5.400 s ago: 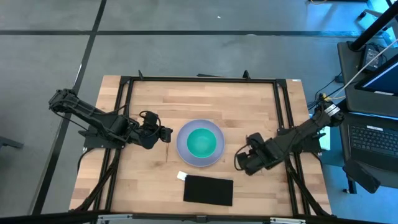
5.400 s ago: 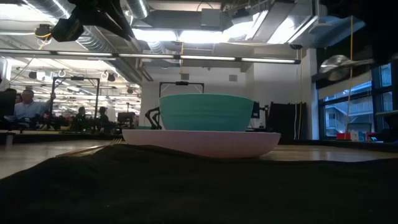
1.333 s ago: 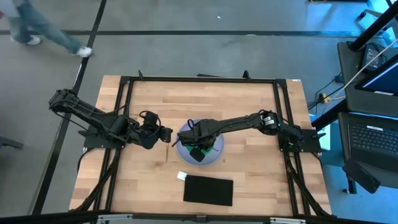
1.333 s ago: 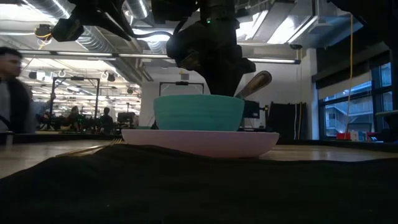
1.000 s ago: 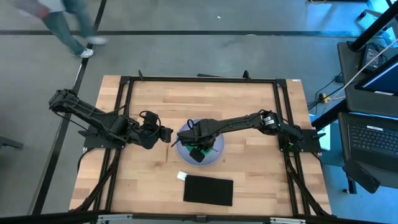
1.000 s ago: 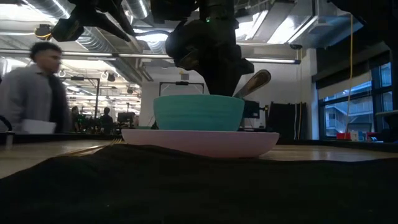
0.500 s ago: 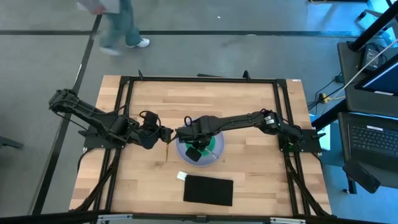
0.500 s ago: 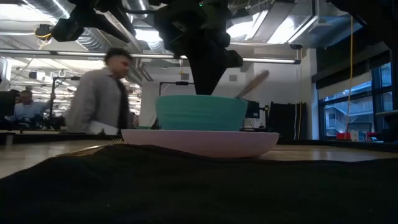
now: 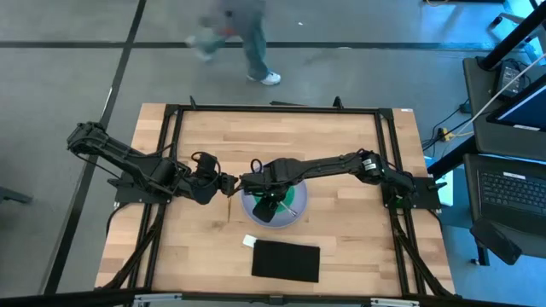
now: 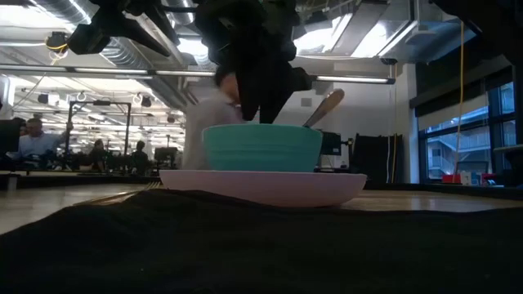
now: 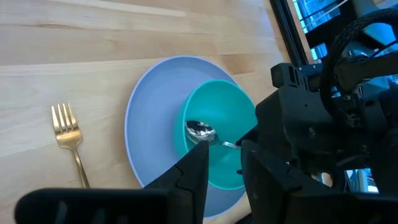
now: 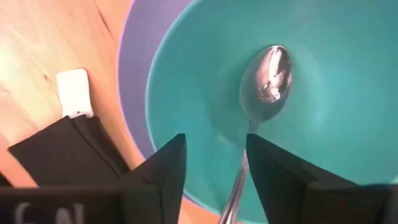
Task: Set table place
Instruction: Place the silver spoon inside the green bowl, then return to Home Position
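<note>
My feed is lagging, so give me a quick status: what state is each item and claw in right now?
Plate: flat on the table, holding the bowl.
Bowl: upright on the plate.
Spoon: in the bowl, handle leaning on its rim.
Fork: flat on the table beside the plate.
Right claw: open, over the bowl, astride the spoon handle.
Left claw: waiting near the fork.

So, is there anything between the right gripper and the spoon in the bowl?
Nothing visible. The right gripper hangs open over the teal bowl, and the spoon lies in the bowl with its handle running between the two fingers, no other thing between them.
</note>
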Available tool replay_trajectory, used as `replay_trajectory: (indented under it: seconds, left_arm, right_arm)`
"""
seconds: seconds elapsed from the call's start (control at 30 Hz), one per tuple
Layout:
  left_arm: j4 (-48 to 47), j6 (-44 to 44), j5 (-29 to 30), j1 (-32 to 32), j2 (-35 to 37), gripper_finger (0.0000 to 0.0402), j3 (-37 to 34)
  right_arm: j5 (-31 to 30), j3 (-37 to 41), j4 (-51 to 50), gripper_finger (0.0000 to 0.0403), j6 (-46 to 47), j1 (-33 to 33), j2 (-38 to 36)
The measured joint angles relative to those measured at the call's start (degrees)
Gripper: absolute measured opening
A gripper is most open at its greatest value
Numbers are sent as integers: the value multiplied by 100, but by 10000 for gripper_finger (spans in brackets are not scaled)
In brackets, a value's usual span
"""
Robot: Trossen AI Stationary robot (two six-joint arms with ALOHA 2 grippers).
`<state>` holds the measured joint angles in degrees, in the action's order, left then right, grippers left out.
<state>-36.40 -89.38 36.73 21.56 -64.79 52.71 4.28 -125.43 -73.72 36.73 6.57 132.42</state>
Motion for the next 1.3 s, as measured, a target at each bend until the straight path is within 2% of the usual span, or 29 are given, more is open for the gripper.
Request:
replay_trajectory:
  seconds: [0.13, 0.27, 0.37, 0.63, 0.83, 0.97, 1.07, 1.2, 1.3]
  left_arm:
    - [0, 2, 0, -1, 0, 86, 0]
    - [-4, 2, 0, -2, 0, 78, 0]
    - [-2, 2, 0, -1, 0, 72, 0]
    - [-16, 2, -1, -1, -2, 59, 0]
    - [-15, 2, 0, -2, -2, 50, 0]
    - [-15, 7, 4, -29, -2, 43, 0]
    - [-137, 409, 47, -119, -2, 38, 0]
    - [-143, 882, -605, -140, 25, 32, 0]
    - [-161, 1130, -1265, -128, 298, 28, 0]
  right_arm:
    - [23, 0, -57, 199, -62, 0, 0]
    - [-609, 0, -864, 219, -253, 13, 0]
    - [-948, 0, -1363, 225, -251, 11, -31]
    - [-975, -103, -1436, 224, -249, 147, -371]
    - [-1043, -583, -1482, 224, -15, 425, -978]
    - [-1547, -860, -1612, 224, 133, 837, -1642]
    - [-1863, -874, -1622, 224, 236, 1195, -2248]
    - [-1909, -866, -1623, 223, 501, 1641, -2988]
    - [-1679, -866, -1621, 223, 603, 1940, -3513]
